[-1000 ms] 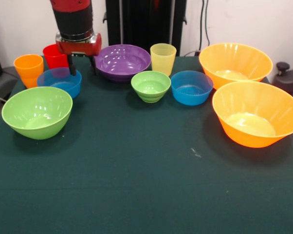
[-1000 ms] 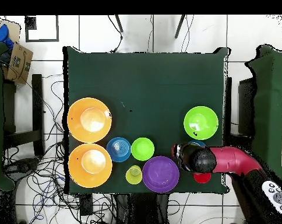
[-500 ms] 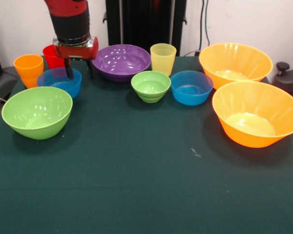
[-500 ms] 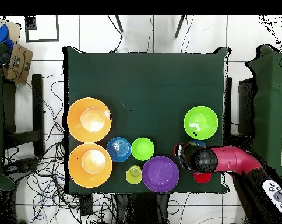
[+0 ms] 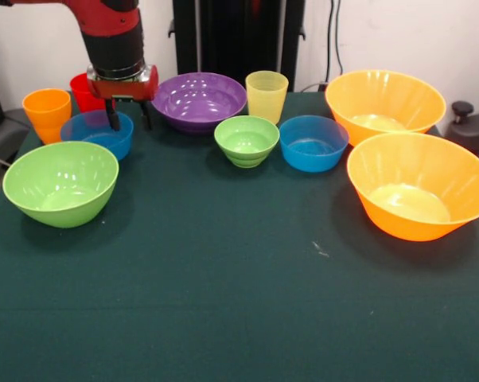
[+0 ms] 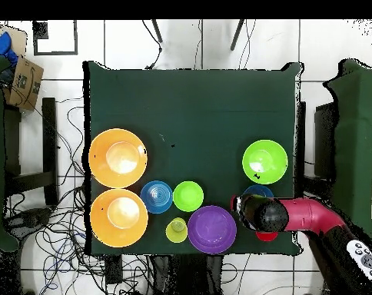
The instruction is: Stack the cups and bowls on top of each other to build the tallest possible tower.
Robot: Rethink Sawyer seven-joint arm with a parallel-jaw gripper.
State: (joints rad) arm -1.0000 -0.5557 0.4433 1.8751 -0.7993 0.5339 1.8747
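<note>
Reaching for a small blue bowl (image 5: pixel 98 132) near the table (image 5: pixel 223 302) corner.
Gripper (image 5: pixel 129 117) spread wide, one finger over the rim; best to drop straight down, then pinch gently.

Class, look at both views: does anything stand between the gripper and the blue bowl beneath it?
Nothing visible does. The gripper hangs open at the blue bowl, one finger over its rim, the other outside it. The purple bowl and red cup stand beside, not between.
</note>
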